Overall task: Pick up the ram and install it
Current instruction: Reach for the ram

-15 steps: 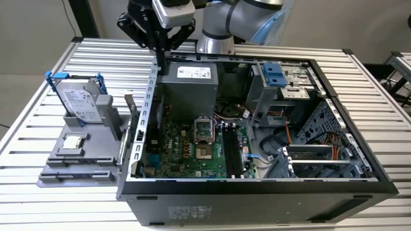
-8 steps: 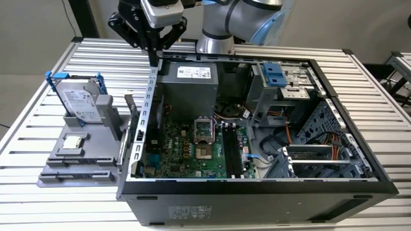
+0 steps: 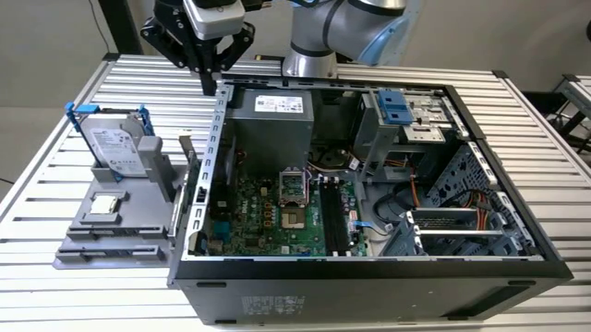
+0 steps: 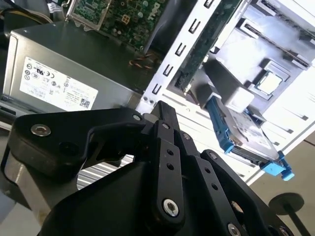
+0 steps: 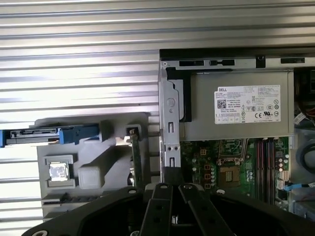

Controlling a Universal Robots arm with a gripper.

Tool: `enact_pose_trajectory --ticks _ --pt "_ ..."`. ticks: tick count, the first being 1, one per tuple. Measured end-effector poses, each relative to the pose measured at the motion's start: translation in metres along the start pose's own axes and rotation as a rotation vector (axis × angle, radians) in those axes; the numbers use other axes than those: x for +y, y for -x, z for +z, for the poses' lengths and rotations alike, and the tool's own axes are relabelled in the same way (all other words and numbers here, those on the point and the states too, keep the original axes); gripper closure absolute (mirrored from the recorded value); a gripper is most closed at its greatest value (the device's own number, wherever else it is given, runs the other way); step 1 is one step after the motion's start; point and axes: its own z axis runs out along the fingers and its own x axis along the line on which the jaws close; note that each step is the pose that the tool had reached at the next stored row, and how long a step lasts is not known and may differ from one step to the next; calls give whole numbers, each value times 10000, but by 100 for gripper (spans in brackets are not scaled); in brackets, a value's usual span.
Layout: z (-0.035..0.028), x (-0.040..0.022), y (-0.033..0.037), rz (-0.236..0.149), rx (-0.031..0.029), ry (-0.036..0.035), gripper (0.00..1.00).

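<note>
The ram (image 5: 134, 157) is a thin green board standing on edge in the grey holder (image 5: 93, 142), in a long slot away from the outer wall of the open computer case (image 3: 369, 277). In the second wrist view the ram (image 4: 209, 37) sits well away from that perforated wall. My gripper (image 3: 210, 86) hangs above the case's back corner by the power supply (image 3: 273, 121), well apart from the ram. Its black fingers (image 5: 162, 196) meet at the tip with nothing between them, and the gripper (image 4: 165, 110) looks the same in the second wrist view. The black memory slots (image 3: 334, 218) lie on the motherboard.
The grey holder (image 3: 120, 207) also carries a silver hard drive in a blue bracket (image 3: 115, 142) and a square processor chip (image 3: 104, 203). Drive cages and cables (image 3: 443, 207) fill the case's far side. Everything rests on a slatted metal table (image 3: 55, 290).
</note>
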Motion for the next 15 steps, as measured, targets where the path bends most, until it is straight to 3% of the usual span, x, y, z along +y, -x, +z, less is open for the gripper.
enact_pose_trajectory --ticks 15 --pt "-10 -24 -394 -6 0 0 100"
